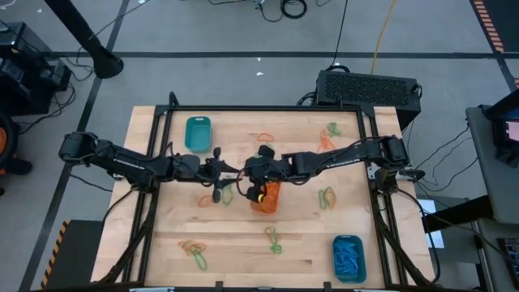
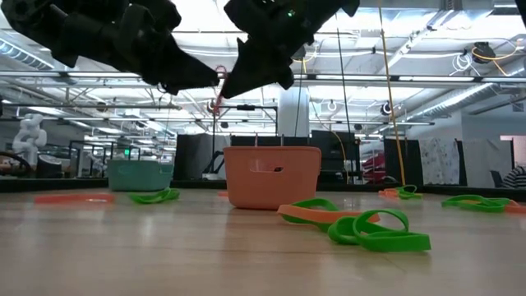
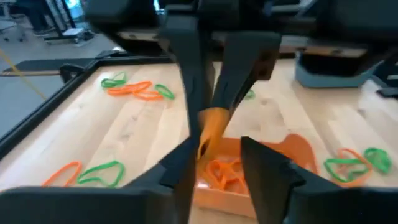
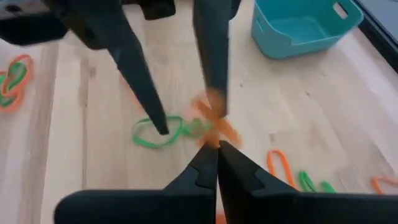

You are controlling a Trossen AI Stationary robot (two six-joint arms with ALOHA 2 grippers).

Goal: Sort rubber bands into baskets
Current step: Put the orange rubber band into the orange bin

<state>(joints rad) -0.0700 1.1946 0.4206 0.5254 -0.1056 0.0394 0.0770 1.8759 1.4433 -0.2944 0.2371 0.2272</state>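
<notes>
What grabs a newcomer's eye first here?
Both hands meet mid-table over the orange basket: the right hand shut on an orange rubber band, the left hand open beside it. Teal baskets sit at far-left and near-right; loose bands lie scattered about.

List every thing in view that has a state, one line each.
Left tool: open, above the table beside the orange basket.
Right tool: shut on an orange rubber band.
Orange basket: upright, orange bands inside.
Teal basket at the near right corner: blue bands inside.
Teal basket at the far left: looks empty.
Loose bands: scattered on the table.
</notes>
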